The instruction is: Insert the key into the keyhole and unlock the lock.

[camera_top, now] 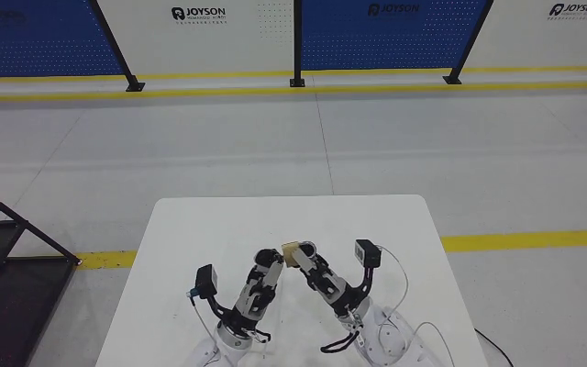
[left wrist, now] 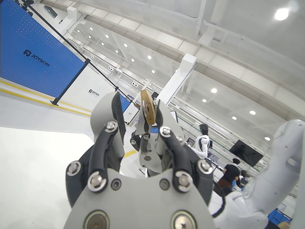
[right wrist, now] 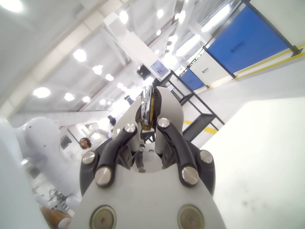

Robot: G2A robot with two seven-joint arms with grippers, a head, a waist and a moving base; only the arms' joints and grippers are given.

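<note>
Brass shows between the two arms in the top view: the lock is held over the white table, with the right gripper at one side of it and the left gripper just beside the other. A black frame stands off the table's left edge, a yellow floor line runs behind, and blue panels close the far side. From above, the arms' own links cover the fingertips.

In the left wrist view the left gripper's fingers are spread apart. The lock stands edge-on in the gap, close against one of them; whether it touches cannot be told. A grey finger of the right gripper crosses its lower part. A silvery bit sits on the brass face, too small to make out.

In the right wrist view the right gripper pinches the lock, pressed onto a shiny metal part with brass under it; the fingers hide the rest.
</note>
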